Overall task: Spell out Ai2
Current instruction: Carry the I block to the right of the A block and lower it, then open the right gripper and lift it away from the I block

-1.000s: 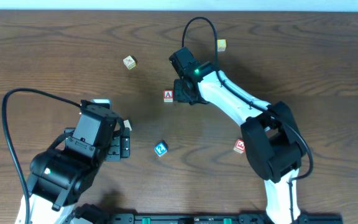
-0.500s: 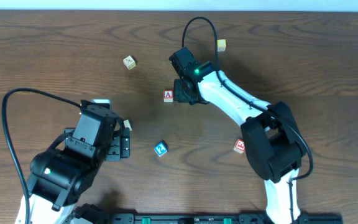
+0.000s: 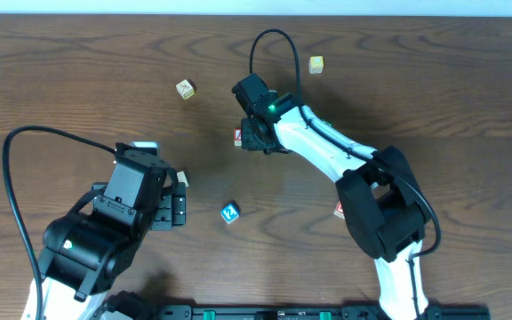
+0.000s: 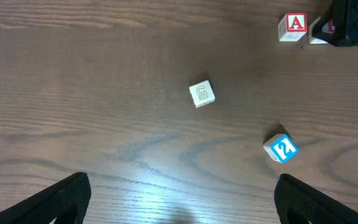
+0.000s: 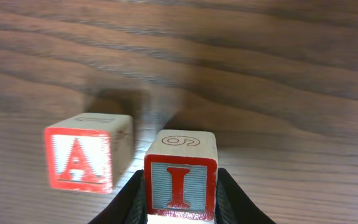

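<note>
My right gripper (image 5: 180, 198) is shut on the red-edged "I" cube (image 5: 180, 180), held low over the table just right of the red-edged "A" cube (image 5: 82, 160); a narrow gap shows between them. In the overhead view the right gripper (image 3: 254, 135) partly covers the "A" cube (image 3: 238, 136). The blue-edged "2" cube (image 3: 229, 212) lies nearer the front, tilted. In the left wrist view the "A" cube (image 4: 296, 26) is at the top right and the "2" cube (image 4: 281, 148) at the right. My left gripper (image 4: 185, 205) is open and empty.
A plain cube with a pale mark (image 4: 201, 94) lies ahead of the left gripper. Another red-edged cube (image 3: 340, 211) sits by the right arm's elbow. Two more cubes lie at the back, one to the left (image 3: 185, 89) and one to the right (image 3: 316, 64).
My right gripper has moved left with the "I" cube, closer to the "A" cube, now partly covering it from above. The left arm has not moved.
</note>
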You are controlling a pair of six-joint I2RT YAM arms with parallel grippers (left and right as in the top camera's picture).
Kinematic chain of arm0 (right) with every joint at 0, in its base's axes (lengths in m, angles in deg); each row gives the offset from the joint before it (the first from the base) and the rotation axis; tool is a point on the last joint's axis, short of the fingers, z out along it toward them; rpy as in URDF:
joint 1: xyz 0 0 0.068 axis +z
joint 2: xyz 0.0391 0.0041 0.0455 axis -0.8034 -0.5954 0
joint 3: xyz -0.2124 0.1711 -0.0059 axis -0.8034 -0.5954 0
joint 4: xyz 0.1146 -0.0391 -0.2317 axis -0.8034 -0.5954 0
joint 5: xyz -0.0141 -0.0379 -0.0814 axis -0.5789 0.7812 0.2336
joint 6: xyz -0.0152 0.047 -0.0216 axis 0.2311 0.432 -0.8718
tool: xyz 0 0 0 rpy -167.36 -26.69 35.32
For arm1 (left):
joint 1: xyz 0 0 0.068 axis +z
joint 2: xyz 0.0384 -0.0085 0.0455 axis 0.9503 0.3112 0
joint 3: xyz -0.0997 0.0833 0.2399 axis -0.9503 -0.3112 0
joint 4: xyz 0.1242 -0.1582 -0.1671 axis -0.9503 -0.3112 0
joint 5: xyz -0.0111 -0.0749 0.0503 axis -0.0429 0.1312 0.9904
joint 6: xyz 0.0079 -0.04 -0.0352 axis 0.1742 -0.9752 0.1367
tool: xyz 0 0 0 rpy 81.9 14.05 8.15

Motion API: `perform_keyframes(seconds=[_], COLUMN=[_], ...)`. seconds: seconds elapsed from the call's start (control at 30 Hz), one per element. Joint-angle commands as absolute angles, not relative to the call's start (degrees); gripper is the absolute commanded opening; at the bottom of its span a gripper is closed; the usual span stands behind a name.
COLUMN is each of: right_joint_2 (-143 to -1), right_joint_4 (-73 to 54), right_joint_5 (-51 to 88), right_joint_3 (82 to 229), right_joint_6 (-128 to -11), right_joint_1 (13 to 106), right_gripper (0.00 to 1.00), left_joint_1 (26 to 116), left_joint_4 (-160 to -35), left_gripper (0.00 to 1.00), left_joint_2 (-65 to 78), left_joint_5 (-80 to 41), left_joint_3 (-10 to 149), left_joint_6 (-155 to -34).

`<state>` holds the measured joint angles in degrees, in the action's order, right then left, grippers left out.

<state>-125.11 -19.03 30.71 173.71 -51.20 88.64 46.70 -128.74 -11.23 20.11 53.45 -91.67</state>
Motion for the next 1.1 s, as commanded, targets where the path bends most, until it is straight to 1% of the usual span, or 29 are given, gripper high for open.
perform_keyframes(seconds=[0.0, 0.27, 0.3, 0.37, 0.43, 0.53, 0.67, 0.83, 1.07], right_joint_2=[-126.11, -126.14, -126.14, -126.11, -126.14, -126.11, -126.09, -124.61, -118.68], right_joint_4=[-20.05, -19.09, -19.03, -19.03, -19.00, -18.98, -18.41, -18.22, -19.79], right_joint_5=[35.17, 35.24, 35.26, 35.09, 35.06, 35.09, 35.17, 36.27, 38.91], right_joint_3=[174.50, 174.50, 174.50, 174.50, 174.50, 174.50, 174.52, 174.57, 174.59], right_joint_6=[-51.90, -52.56, -52.56, -52.56, -52.53, -52.53, -52.56, -52.88, -55.42], right_joint_1=[88.66, 88.64, 88.64, 88.64, 88.64, 88.64, 88.61, 88.22, 87.81], right_gripper=[0.24, 0.25, 0.27, 0.35, 0.37, 0.45, 0.46, 0.57, 0.61], left_joint_1=[46.81, 46.81, 46.81, 46.81, 46.81, 46.81, 46.81, 46.74, 46.74], left_joint_4=[-128.91, -128.91, -128.91, -128.91, -128.89, -128.91, -128.91, -128.89, -129.17], left_gripper=[0.95, 0.95, 0.95, 0.95, 0.95, 0.96, 0.95, 0.95, 0.95], left_joint_2=[-11.50, -11.50, -11.50, -11.50, -11.50, -11.50, -11.50, -11.93, -16.13], left_joint_5=[20.53, 20.51, 20.53, 20.51, 20.53, 20.53, 20.53, 20.07, 19.83], left_joint_3=[53.71, 53.71, 53.71, 53.71, 53.71, 53.71, 53.71, 53.71, 53.82], left_joint_6=[-92.28, -92.28, -92.28, -92.28, -92.28, -92.28, -92.26, -90.79, -90.81])
